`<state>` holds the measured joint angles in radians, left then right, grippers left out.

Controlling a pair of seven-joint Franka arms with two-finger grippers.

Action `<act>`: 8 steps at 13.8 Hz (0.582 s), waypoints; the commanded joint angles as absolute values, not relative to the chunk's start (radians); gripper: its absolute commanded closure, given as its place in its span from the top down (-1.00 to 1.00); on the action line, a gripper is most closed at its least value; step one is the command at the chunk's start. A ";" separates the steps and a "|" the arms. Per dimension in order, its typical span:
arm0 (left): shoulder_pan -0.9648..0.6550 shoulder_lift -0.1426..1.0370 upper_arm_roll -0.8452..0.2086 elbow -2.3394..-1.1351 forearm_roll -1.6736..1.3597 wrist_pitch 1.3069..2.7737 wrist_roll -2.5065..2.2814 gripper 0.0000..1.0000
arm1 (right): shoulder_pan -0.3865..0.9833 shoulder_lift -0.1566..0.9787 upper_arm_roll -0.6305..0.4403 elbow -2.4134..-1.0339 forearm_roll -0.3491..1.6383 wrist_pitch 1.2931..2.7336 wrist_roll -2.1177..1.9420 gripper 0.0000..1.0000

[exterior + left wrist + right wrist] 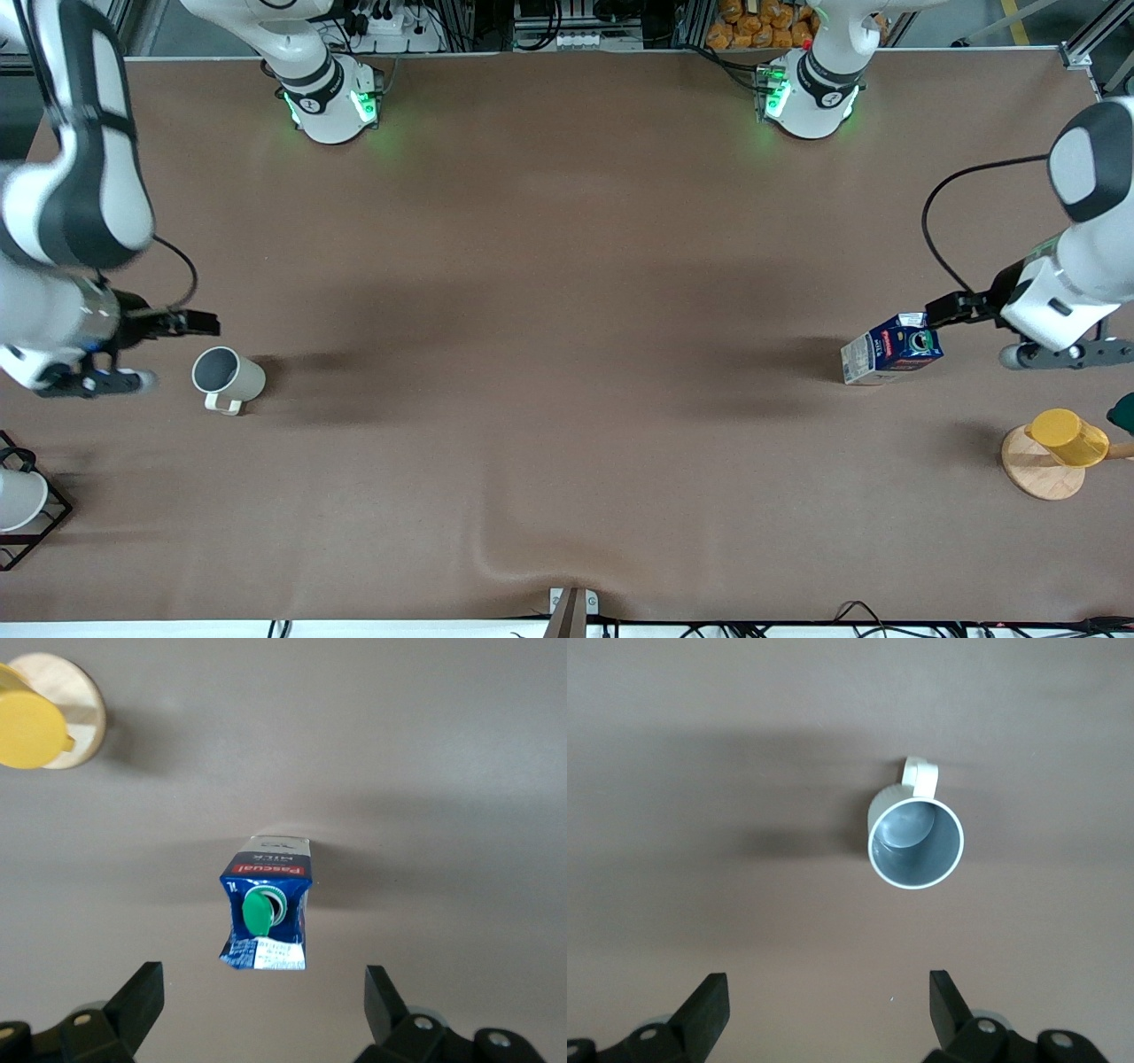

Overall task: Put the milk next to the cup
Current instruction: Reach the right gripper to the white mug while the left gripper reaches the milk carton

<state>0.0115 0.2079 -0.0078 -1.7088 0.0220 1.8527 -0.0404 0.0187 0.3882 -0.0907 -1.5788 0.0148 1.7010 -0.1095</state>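
Both jaws spread, milk (266, 912) apparently ahead, untouched.

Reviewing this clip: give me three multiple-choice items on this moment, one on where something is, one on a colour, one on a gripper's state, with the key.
1. Where does the milk stand?
A. toward the left arm's end of the table
B. touching the cup
C. in the wire rack

2. What colour is the milk's cap?
A. red
B. green
C. yellow

3. How is the left gripper?
A. shut on the milk
B. shut on nothing
C. open, with the milk not between its fingers

Key: 1 A, the cup stands at the right arm's end, by the right gripper; 2 B, green in the left wrist view; 3 C, its fingers stand wide apart.
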 commanded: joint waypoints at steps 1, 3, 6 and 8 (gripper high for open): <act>0.014 0.242 -0.011 -1.703 0.044 1.867 -0.031 1.00 | -0.037 0.477 -0.086 -1.551 0.009 1.739 -0.170 1.00; 0.015 0.268 -0.009 -1.704 0.046 1.877 -0.029 1.00 | -0.069 0.514 -0.086 -1.555 0.011 1.819 -0.289 1.00; 0.018 0.294 -0.009 -1.710 0.046 1.904 -0.029 1.00 | -0.109 0.551 -0.086 -1.559 0.008 1.853 -0.346 1.00; 0.028 0.324 -0.009 -1.710 0.046 1.910 -0.031 1.00 | -0.135 0.587 -0.086 -1.559 0.011 1.856 -0.394 1.00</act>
